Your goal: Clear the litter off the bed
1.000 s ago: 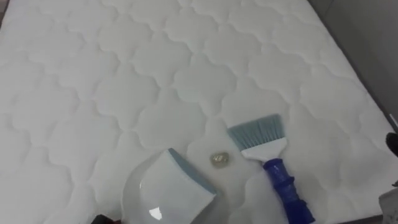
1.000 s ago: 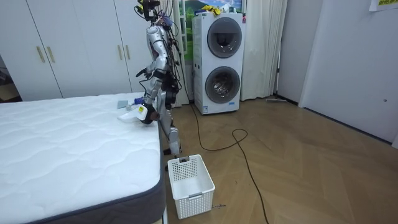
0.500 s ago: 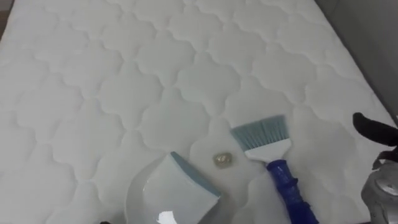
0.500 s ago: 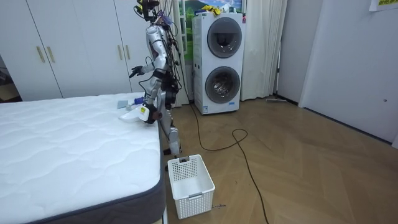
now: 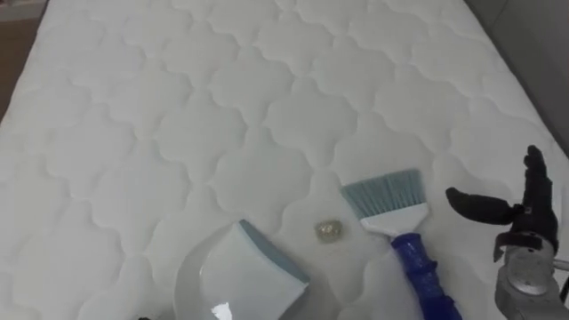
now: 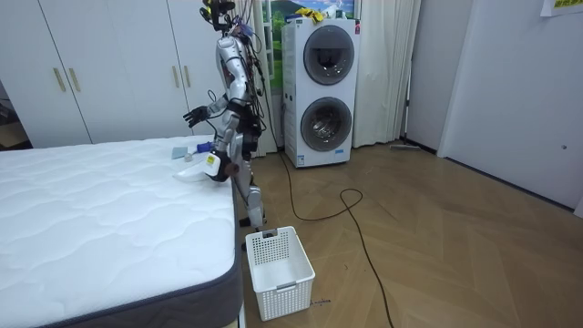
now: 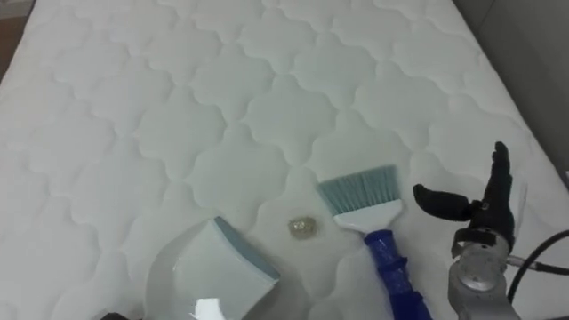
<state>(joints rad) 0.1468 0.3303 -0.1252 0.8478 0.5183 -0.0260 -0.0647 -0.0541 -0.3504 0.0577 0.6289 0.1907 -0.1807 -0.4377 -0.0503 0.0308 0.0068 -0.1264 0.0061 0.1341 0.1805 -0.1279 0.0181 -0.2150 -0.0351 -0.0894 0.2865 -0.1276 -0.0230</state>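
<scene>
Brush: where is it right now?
In the left eye view the blue-handled brush lies on the mattress, lower right, between a small scrap on its left and the open right hand to its right.

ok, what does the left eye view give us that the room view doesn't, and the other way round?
Left eye view: a small pale crumpled scrap lying between the white-and-light-blue plastic dustpan and the blue-handled brush with grey-blue bristles. The right hand is open beside the brush handle, apart from it.
Room view: the robot standing at a corner of the white quilted mattress, a white stacked washer and dryer behind it, and a white slatted plastic basket on the wooden floor.
Both: that mattress and the raised right hand.
</scene>
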